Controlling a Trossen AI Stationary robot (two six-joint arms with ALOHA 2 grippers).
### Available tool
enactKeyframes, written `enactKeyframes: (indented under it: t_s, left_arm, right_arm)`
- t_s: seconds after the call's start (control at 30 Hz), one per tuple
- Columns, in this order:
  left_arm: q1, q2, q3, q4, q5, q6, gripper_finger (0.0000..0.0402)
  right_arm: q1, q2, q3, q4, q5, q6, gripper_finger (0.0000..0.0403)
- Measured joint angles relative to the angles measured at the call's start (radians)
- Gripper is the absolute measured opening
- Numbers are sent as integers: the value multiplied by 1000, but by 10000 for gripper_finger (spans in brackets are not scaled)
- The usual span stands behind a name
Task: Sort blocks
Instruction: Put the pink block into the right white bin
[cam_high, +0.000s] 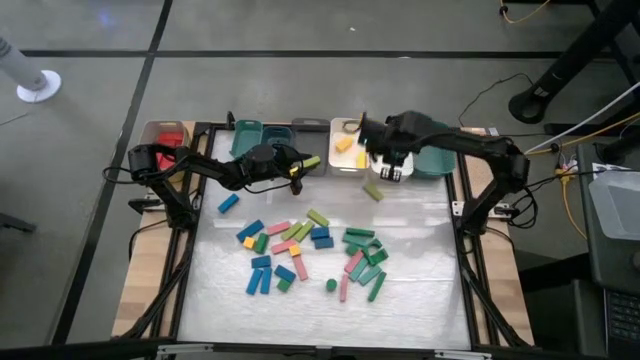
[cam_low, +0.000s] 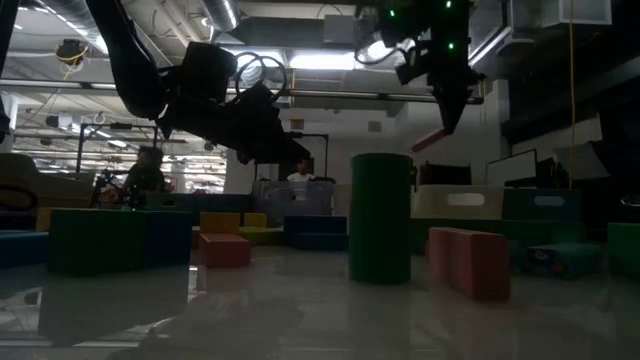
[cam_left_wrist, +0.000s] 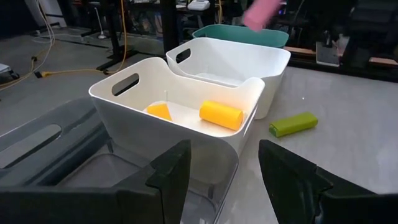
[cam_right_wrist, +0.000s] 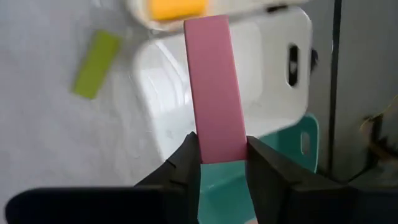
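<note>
No brand, label or writing can be read on any bin or block.

The right pincer (cam_right_wrist: 221, 165) is closed on a pink bar (cam_right_wrist: 216, 87), gripping one end so the rest juts forward. In the right wrist view it hangs above an empty white bin (cam_right_wrist: 249, 81), with a teal bin (cam_right_wrist: 305, 146) just past it. The high view puts this pincer (cam_high: 390, 172) over the bins at the far edge of the table (cam_high: 420, 300), but the pink bar is too small to make out there. The low view shows the bar (cam_low: 432, 138) tilted, high above the tabletop.

The left pincer (cam_left_wrist: 224, 168) stands open with nothing between its fingers, hovering over a grey bin (cam_left_wrist: 56, 149) next to the white bin (cam_left_wrist: 180, 93) holding two yellow pieces (cam_left_wrist: 221, 115). The wrist views show those bin interiors clearly.

A lime bar (cam_high: 373, 190) lies alone on the table just beside the white bins. The remaining blocks (cam_high: 310, 250) lie scattered mid-table, blue, green, pink, lime and yellow, some touching. Bare table lies between this scatter and the bin row, and more along the near edge. A dark green cylinder (cam_low: 380, 217) stands upright, looming in the low view; from above it is a small dot (cam_high: 331, 285).
</note>
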Motion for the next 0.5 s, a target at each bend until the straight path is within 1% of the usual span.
enactKeyframes:
  t_s: [0.13,0.3,0.37,0.5]
  left_arm:
    - [0,0,0,-24,0,0,178]
    - [0,0,0,-101,0,0,178]
    - [0,0,0,-126,0,0,178]
    - [0,0,0,-140,0,0,178]
  right_arm:
    - [-109,-2,-20,40,-45,-31,109]
    - [-225,-1,-95,114,-187,-153,111]
    - [-260,-1,-116,137,-229,-186,111]
    - [-317,-1,-134,184,-238,-224,112]
